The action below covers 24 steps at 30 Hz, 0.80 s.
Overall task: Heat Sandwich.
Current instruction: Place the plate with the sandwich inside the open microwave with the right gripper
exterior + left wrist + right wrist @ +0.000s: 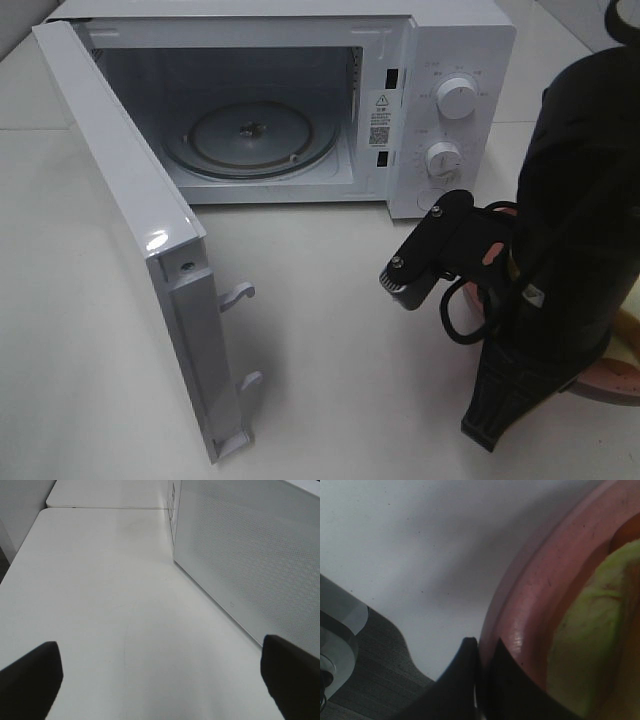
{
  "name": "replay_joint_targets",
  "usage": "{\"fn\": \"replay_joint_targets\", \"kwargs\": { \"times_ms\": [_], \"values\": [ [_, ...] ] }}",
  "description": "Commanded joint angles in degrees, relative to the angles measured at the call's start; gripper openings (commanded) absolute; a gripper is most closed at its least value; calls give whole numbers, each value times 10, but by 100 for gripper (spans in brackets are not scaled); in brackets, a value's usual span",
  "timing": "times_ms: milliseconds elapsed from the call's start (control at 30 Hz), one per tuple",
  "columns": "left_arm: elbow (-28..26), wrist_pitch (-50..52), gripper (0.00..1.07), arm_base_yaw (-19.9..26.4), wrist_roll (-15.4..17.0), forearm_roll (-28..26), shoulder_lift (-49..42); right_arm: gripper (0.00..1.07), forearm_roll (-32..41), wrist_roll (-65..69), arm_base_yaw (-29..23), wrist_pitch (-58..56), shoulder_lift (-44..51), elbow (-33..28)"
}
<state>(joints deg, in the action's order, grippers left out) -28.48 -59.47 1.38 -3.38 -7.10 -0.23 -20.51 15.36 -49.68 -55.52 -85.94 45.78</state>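
The white microwave (440, 120) stands at the back of the table with its door (130, 220) swung wide open and its glass turntable (250, 138) bare. In the right wrist view the sandwich (592, 630) shows as a yellow-green piece lying on the round pink plate (540, 595). My right gripper (482, 644) is shut, one finger outside the plate's rim and one over its inside. In the exterior high view the plate (612, 382) peeks out at the right edge behind my black right arm (570, 250). My left gripper (160, 680) is open over bare table beside the microwave's perforated panel (250, 555).
The open door sticks out toward the front left, with its latch hooks (240, 295) pointing right. Two round knobs (458, 98) sit on the microwave's right panel. White tabletop (330, 350) lies between the door and the right arm.
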Motion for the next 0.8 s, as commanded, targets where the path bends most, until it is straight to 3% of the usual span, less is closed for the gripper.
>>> {"fn": "replay_joint_targets", "kwargs": {
  "times_ms": [33,433,800],
  "values": [
    [1,2,104,2,0,-1,-17,1,-12,7,-14,-10,5,-1],
    [1,2,104,2,0,-1,-17,2,-15,-2,-91,-8,5,-1],
    [1,2,104,2,0,-1,-17,2,-29,-69,-98,1,5,-1]
  ]
}}
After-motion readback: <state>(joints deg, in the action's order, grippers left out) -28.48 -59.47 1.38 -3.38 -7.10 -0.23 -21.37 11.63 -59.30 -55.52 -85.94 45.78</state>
